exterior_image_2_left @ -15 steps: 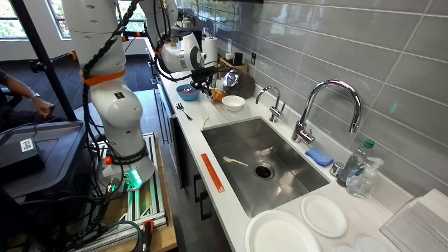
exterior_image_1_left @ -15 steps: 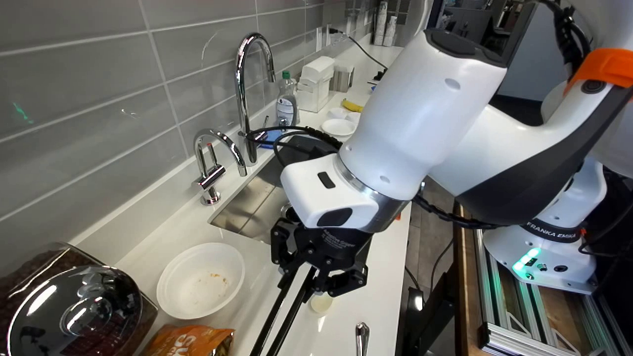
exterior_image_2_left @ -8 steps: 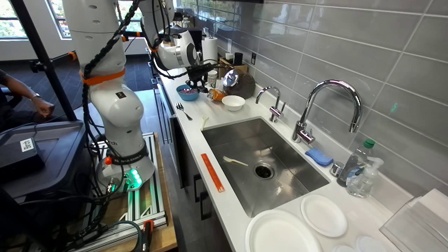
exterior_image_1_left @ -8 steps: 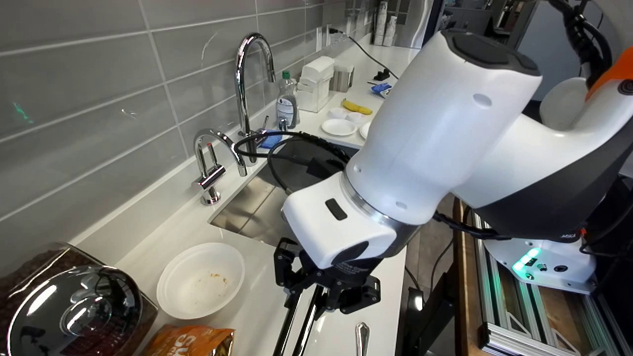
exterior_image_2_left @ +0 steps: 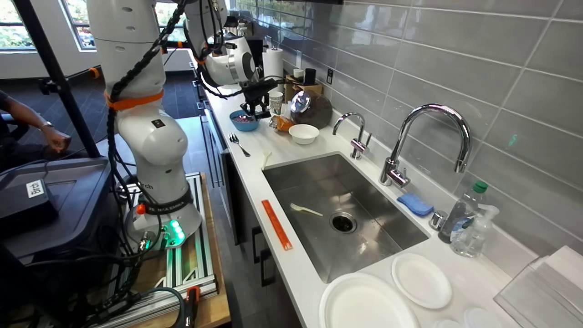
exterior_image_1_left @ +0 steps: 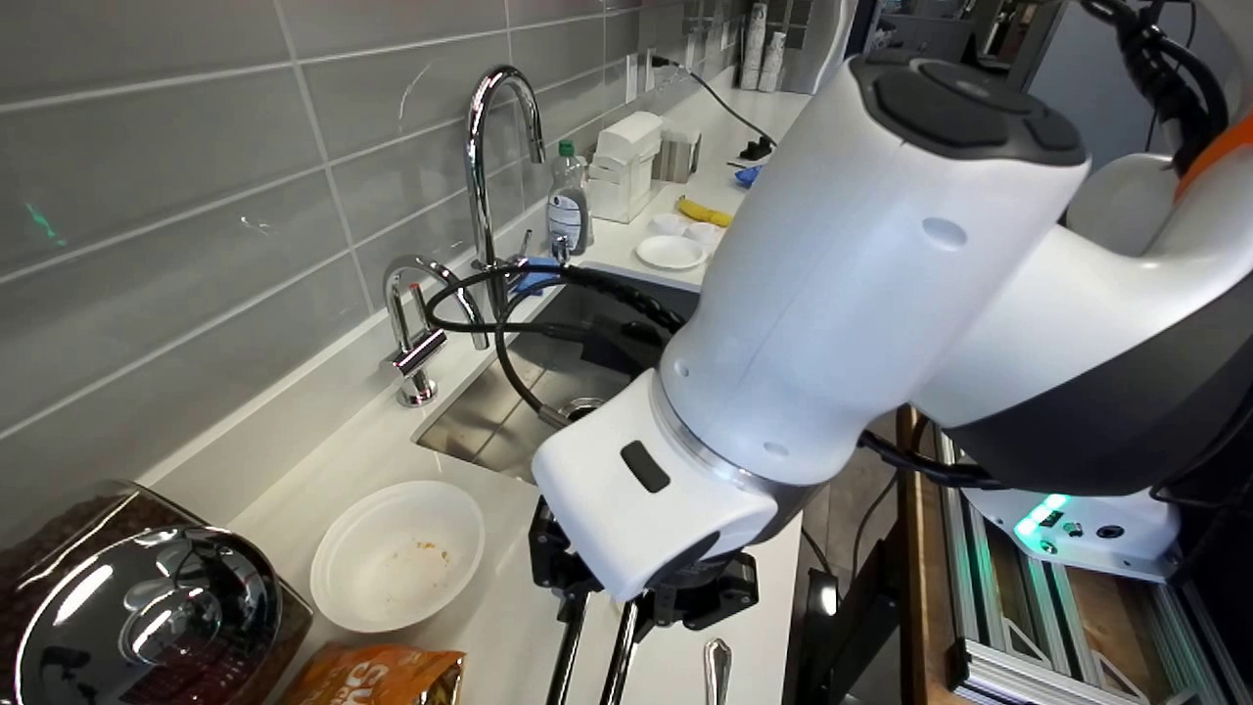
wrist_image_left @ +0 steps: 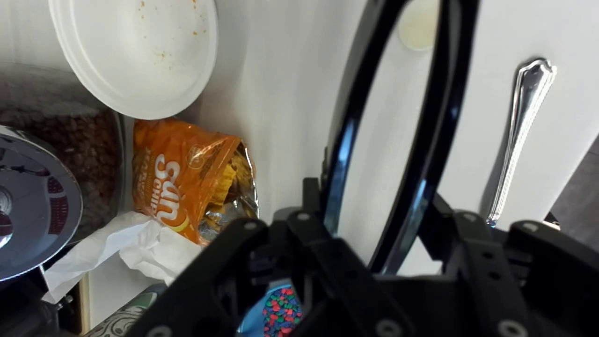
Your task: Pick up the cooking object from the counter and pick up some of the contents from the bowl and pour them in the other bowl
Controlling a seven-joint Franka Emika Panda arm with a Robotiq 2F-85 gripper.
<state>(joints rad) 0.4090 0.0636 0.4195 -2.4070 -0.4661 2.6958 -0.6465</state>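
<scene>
My gripper (wrist_image_left: 374,206) is part open on black tongs (wrist_image_left: 433,140); both tong arms stand between my fingers, with a gap between the arms. In both exterior views the gripper (exterior_image_1_left: 602,607) (exterior_image_2_left: 255,114) hangs above the counter (exterior_image_2_left: 296,152); the tongs (exterior_image_1_left: 620,656) run out of an exterior view at the bottom. A blue bowl (exterior_image_2_left: 243,126) with small red, green and blue pieces (wrist_image_left: 283,311) is close by the gripper, partly hidden behind it in the wrist view. The white bowl (wrist_image_left: 140,105) holds only a few crumbs; it shows in both exterior views (exterior_image_1_left: 396,568) (exterior_image_2_left: 304,135). The tong tips are not visible.
An orange chip bag (wrist_image_left: 178,178) lies beside the white bowl. A jar (wrist_image_left: 96,159) with a shiny lid stands by the wall. A metal fork (exterior_image_2_left: 239,145) and a cream spoon (exterior_image_2_left: 266,159) lie on the counter near the sink (exterior_image_2_left: 300,191). A paper cup (exterior_image_2_left: 276,104) stands behind.
The gripper with the tongs has moved away from the white bowl toward the blue bowl and tilted to point more downward. The tong arms look slightly wider apart.
</scene>
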